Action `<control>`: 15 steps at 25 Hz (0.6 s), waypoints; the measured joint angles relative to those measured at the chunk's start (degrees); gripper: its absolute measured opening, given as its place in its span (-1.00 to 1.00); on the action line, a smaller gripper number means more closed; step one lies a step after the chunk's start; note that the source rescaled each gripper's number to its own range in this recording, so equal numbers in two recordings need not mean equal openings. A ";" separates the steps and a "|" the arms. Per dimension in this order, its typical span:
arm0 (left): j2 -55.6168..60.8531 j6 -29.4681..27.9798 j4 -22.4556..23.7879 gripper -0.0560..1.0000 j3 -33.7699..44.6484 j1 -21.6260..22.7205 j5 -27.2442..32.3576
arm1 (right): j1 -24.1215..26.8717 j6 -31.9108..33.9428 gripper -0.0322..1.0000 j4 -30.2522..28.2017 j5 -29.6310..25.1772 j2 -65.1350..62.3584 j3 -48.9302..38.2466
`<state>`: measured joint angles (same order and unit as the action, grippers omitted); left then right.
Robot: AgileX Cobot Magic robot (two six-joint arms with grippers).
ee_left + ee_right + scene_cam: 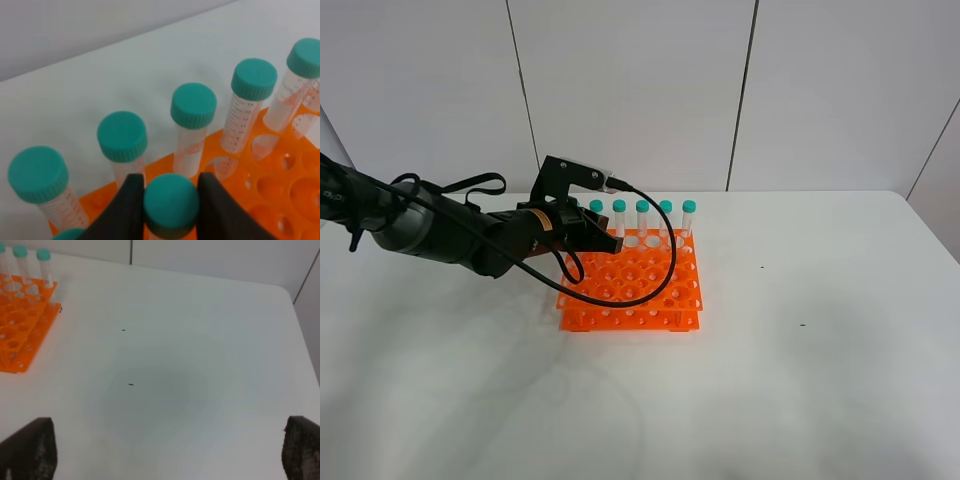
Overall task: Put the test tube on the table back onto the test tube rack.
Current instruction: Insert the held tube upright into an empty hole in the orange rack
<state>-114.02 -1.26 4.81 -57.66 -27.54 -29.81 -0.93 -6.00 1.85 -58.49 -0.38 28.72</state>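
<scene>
My left gripper [600,242] hangs over the back left part of the orange test tube rack [632,288]. In the left wrist view the gripper [170,200] is shut on the teal cap of the test tube [170,205], held upright just in front of the back row. Its lower part is hidden, so I cannot tell whether it sits in a hole. Several other teal-capped tubes [642,215] stand in the back row [193,107]. My right gripper [165,455] is open and empty over the bare white table [165,365]; it is out of the high view.
The rack [20,315] lies far from the right gripper, across the table [800,380]. Many rack holes [295,185] beside the held tube hold nothing. Another teal cap [70,234] peeks in at the left wrist picture's edge. A black cable [665,270] loops over the rack.
</scene>
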 joint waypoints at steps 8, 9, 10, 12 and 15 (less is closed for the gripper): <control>-0.07 -0.11 0.00 -0.89 0.00 0.00 -0.12 | 0.00 0.00 1.00 0.00 0.00 0.00 0.00; -0.07 -0.32 0.00 -0.84 0.00 0.00 -0.12 | 0.00 0.00 1.00 0.00 0.00 0.00 0.00; -0.07 -0.45 0.00 -0.75 0.00 0.00 -0.12 | 0.00 0.00 1.00 0.00 0.00 0.00 0.00; -0.07 -0.62 0.00 -0.46 0.00 0.00 0.08 | 0.00 0.00 1.00 0.00 0.00 0.00 0.00; 0.12 -0.72 0.00 -0.28 0.00 0.00 0.27 | 0.00 0.02 1.00 0.00 0.00 0.00 0.00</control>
<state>-113.90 -1.98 4.81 -57.66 -27.54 -29.55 -0.93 -5.98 1.85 -58.49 -0.38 28.72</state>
